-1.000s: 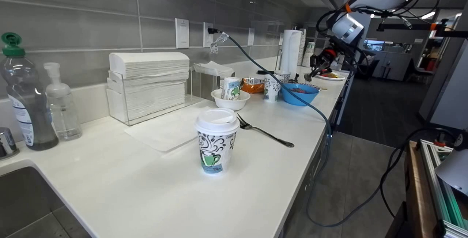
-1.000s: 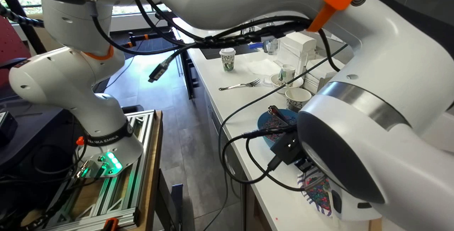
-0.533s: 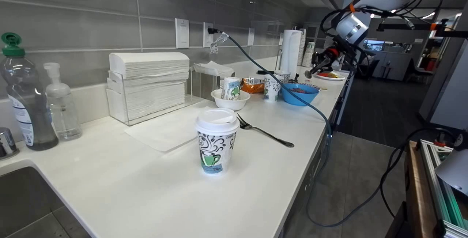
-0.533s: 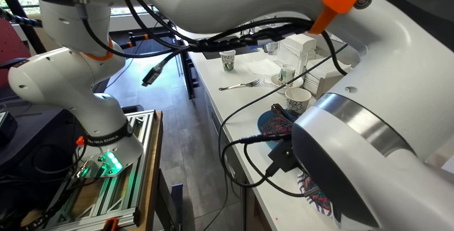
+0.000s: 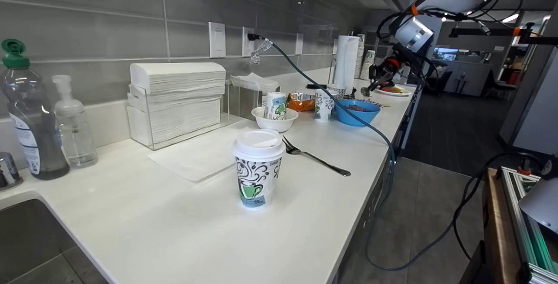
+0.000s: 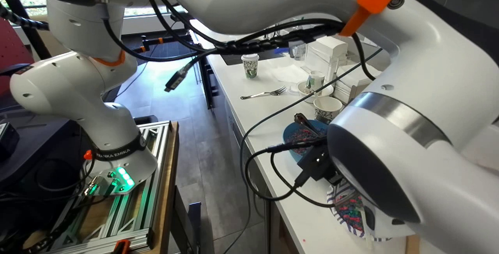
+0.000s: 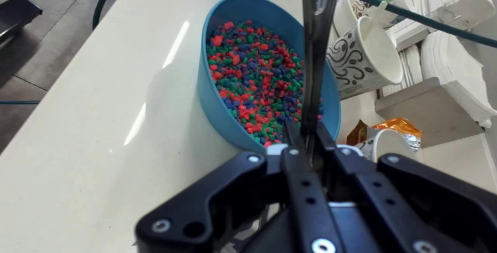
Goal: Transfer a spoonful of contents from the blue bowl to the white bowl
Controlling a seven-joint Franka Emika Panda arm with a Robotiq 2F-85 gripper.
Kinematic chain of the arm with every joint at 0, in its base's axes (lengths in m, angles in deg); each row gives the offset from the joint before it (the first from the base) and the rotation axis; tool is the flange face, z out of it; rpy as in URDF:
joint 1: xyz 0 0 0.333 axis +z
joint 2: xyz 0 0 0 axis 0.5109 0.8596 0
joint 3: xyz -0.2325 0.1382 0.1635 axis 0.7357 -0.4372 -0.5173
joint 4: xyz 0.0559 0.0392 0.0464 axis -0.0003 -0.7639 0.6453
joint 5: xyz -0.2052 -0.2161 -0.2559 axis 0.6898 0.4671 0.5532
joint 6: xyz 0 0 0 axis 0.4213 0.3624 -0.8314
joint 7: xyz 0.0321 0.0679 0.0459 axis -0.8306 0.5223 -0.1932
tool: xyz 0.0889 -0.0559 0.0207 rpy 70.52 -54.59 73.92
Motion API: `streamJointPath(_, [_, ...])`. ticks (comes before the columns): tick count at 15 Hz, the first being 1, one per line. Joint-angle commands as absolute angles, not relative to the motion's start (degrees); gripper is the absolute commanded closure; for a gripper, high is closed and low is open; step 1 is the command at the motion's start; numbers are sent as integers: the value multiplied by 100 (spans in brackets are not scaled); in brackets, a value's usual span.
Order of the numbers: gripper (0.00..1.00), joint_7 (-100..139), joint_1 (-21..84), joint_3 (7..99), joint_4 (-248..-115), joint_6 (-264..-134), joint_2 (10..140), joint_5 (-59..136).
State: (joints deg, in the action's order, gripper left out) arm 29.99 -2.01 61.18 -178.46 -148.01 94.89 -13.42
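I saw the pincer [image 7: 308, 131] clamped on a metal spoon [image 7: 315, 62]; in an exterior view, the blue bowl [image 5: 366, 117] lay at its seven o'clock, the white bowl [image 5: 272, 124] at its eight, farther off.

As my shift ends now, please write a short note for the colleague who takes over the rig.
Pincer: shut on the spoon, by the handle.
Blue bowl: on the counter, holding red, green and blue bits.
White bowl: on the counter, a paper cup inside.
Done: spoon gripped.
Left, it seems: bring a spoonful to the white bowl; the spoon is not over it yet. Whether the spoon is loaded, I cannot tell.
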Motion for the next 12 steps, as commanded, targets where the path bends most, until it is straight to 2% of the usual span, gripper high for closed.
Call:
streamJointPath(1, [97,2936,326,6242,-18034,-15158,9240,-863])
streamJointPath(9, [97,2737,1334,6144,-18894,-16552,8387,532])
streamJointPath(12, [97,2472,1624,6051,-19343,-16706,8003,1111])
